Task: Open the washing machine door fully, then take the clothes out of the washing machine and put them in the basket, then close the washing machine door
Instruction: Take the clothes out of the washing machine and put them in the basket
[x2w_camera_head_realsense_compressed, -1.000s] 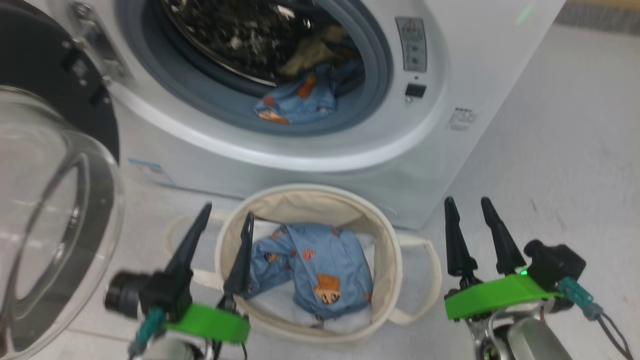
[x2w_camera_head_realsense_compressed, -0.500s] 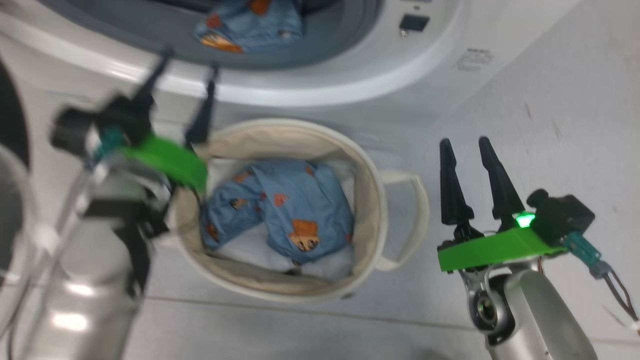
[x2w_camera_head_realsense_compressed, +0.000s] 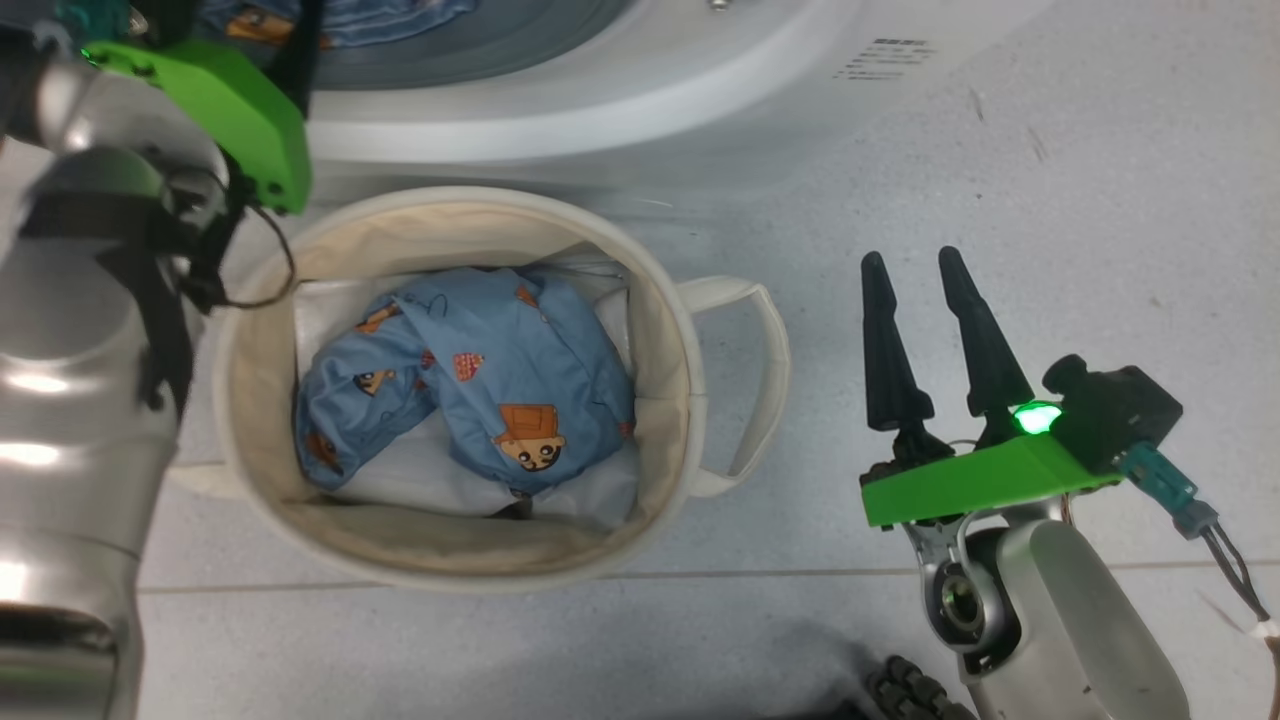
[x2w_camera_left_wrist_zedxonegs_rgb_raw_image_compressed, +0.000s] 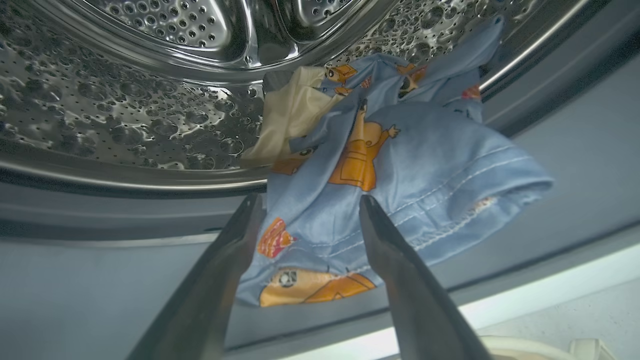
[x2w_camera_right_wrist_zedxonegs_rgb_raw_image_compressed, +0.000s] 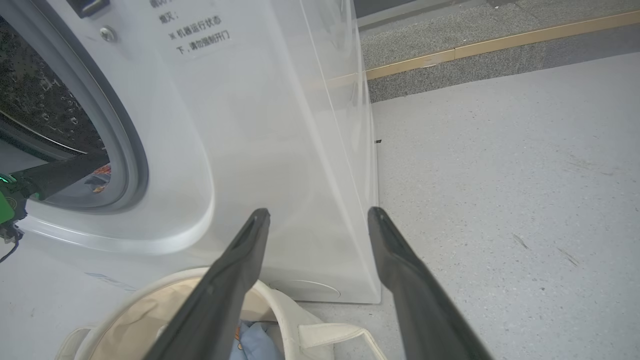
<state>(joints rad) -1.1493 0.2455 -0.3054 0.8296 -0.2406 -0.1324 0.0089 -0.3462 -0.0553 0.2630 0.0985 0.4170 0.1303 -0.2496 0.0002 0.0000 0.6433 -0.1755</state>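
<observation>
The washing machine (x2w_camera_right_wrist_zedxonegs_rgb_raw_image_compressed: 280, 125) stands open, its door out of view. One of the clothes (x2w_camera_left_wrist_zedxonegs_rgb_raw_image_compressed: 425, 165), light blue with orange figures and a beige part (x2w_camera_left_wrist_zedxonegs_rgb_raw_image_compressed: 290, 115), hangs from the steel drum (x2w_camera_left_wrist_zedxonegs_rgb_raw_image_compressed: 125, 110) over the grey gasket (x2w_camera_left_wrist_zedxonegs_rgb_raw_image_compressed: 100, 280). My left gripper (x2w_camera_left_wrist_zedxonegs_rgb_raw_image_compressed: 310, 210) is open at the drum's mouth, with its fingers on either side of the garment's lower part. Below, the cream basket (x2w_camera_head_realsense_compressed: 670, 330) holds another blue garment (x2w_camera_head_realsense_compressed: 500, 370) on a white sheet. My right gripper (x2w_camera_head_realsense_compressed: 910, 258) hovers open over the floor, right of the basket, with nothing in it.
My left forearm (x2w_camera_head_realsense_compressed: 90, 350) reaches along the basket's left side towards the machine. The basket's loop handle (x2w_camera_head_realsense_compressed: 755, 330) lies between the basket and my right gripper. Grey tiled floor (x2w_camera_right_wrist_zedxonegs_rgb_raw_image_compressed: 500, 200) stretches to the right up to a raised kerb (x2w_camera_right_wrist_zedxonegs_rgb_raw_image_compressed: 475, 50).
The head camera has tilted down. My left arm has moved from the basket's rim to the drum opening, fingers still open. The right gripper has stayed open beside the basket.
</observation>
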